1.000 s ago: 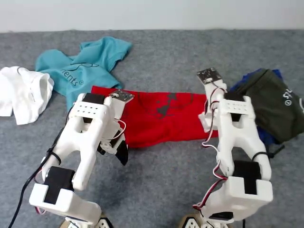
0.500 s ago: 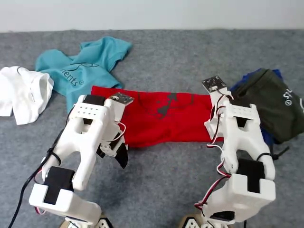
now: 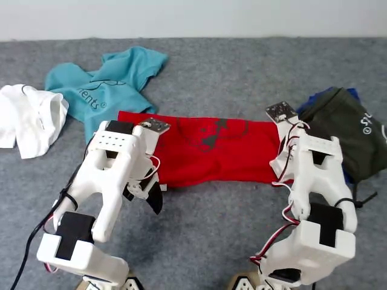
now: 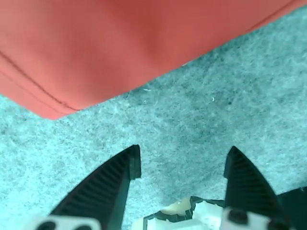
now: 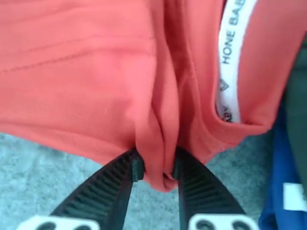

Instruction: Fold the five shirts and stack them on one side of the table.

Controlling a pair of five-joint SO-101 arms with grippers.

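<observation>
Red shirt (image 3: 205, 151) is pinched by the right gripper (image 5: 156, 165) beside its printed white neck tape (image 5: 231, 57). At its 7 o'clock, the left gripper (image 4: 183, 160) is spread over carpet (image 4: 216, 86).

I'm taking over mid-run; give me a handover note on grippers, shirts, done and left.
Left gripper: open over the table beside the red shirt's corner.
Right gripper: shut on the red shirt's edge near the collar.
Teal shirt and white shirt lie crumpled far left; dark shirt lies on blue shirt, right.
Done: nothing stacked.
Left: fold all five, stack them.
</observation>
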